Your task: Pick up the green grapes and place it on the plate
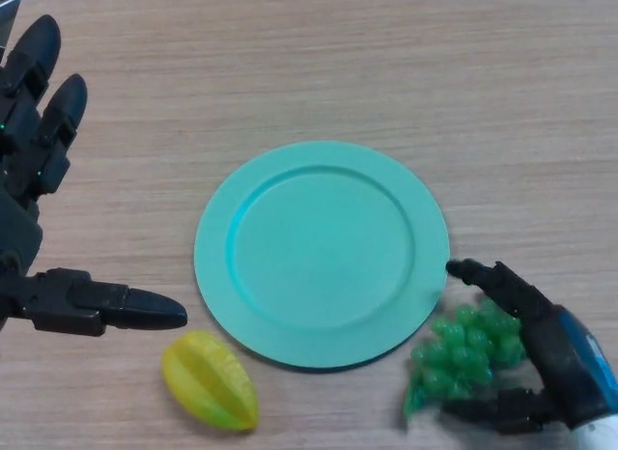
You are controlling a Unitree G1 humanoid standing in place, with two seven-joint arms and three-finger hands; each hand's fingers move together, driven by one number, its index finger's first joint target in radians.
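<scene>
A bunch of green grapes [462, 357] lies on the wooden table just off the lower right rim of the teal plate [322, 252]. My right hand [541, 349] reaches in from the lower right corner, its fingers curled round the bunch from above and below. The plate sits bare in the middle of the view. My left hand [39, 180] hovers open at the left edge, fingers straight and thumb pointing right, well clear of the grapes.
A yellow star fruit [210, 380] lies near the front edge, just left of the plate's lower rim and below the left thumb.
</scene>
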